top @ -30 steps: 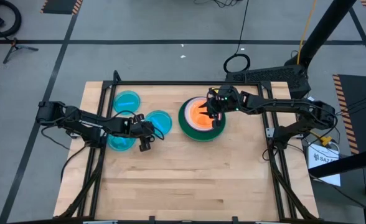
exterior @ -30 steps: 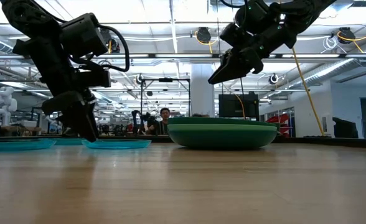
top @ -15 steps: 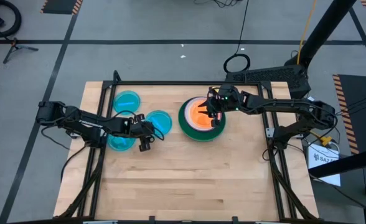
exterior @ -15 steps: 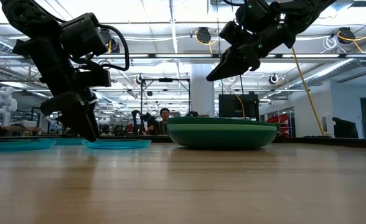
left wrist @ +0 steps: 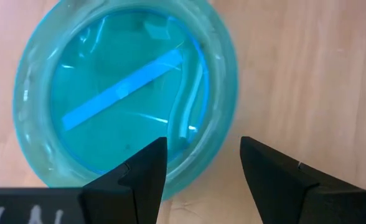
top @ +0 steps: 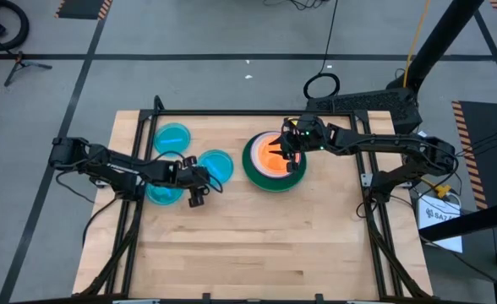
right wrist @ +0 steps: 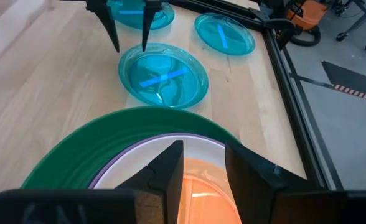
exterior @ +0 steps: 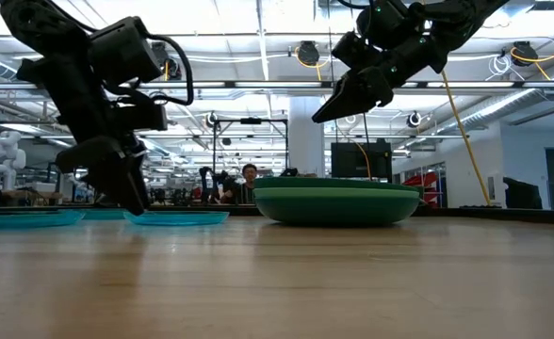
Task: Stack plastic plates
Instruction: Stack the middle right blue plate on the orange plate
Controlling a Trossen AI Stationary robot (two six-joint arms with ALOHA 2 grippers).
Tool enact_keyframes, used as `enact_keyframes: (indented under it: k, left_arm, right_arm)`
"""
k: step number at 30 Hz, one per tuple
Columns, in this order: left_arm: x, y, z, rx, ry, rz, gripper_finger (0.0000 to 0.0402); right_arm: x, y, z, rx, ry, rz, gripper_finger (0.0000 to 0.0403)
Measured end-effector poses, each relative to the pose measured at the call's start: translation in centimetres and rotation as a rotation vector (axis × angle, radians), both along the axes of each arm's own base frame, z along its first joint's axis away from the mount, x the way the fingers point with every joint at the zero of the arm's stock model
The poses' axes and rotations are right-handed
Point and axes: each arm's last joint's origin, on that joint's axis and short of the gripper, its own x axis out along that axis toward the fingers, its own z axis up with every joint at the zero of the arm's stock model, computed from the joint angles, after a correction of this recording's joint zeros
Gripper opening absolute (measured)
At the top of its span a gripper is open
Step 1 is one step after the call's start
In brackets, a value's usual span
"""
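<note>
Left hand (top: pixel 198 189), fingers apart and empty, straddles the near rim of a translucent blue plastic plate (left wrist: pixel 124 93).

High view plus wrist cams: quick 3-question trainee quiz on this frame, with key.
1. True or false: the left gripper is open, with the rim of a blue plate between its fingers.
2. How many blue plates lie on the table? A) two B) three C) four
3. Fill in: the right gripper hovers over the stack, whose top plate is ____.

Key: 1 true; 2 B; 3 orange.
</note>
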Motion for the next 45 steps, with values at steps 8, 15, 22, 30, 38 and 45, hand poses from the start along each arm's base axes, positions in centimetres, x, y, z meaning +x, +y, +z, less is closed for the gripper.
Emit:
enact_keyframes:
  k: [8,15,22,30,38,45]
  left_arm:
    - [0.0,-0.2,0.0,-0.007,0.0,0.001,0.0209]
    - [0.2,-0.2,0.0,0.015,-0.026,-0.029,0.0209]
    - [-0.4,0.4,-0.9,0.028,-0.053,-0.013,0.0209]
    - [-0.6,0.7,-1.4,0.049,-0.084,-0.049,0.0209]
    - [-0.5,0.6,-1.4,0.023,-0.082,-0.101,0.0209]
    - [-0.5,0.5,-1.4,0.009,-0.076,-0.157,0.02]
  right_arm:
    - [0.0,0.0,0.0,0.003,0.0,-0.002,0.0114]
    - [0.0,0.0,0.0,0.01,-0.001,-0.006,0.0114]
    - [0.0,0.0,0.0,0.016,-0.002,-0.009,0.0114]
    - [0.1,0.0,0.2,0.042,-0.024,-0.029,0.0114]
    - [0.2,-0.1,0.3,0.076,-0.048,-0.051,0.0114]
    - [0.3,-0.1,0.5,0.11,-0.073,-0.072,0.0114]
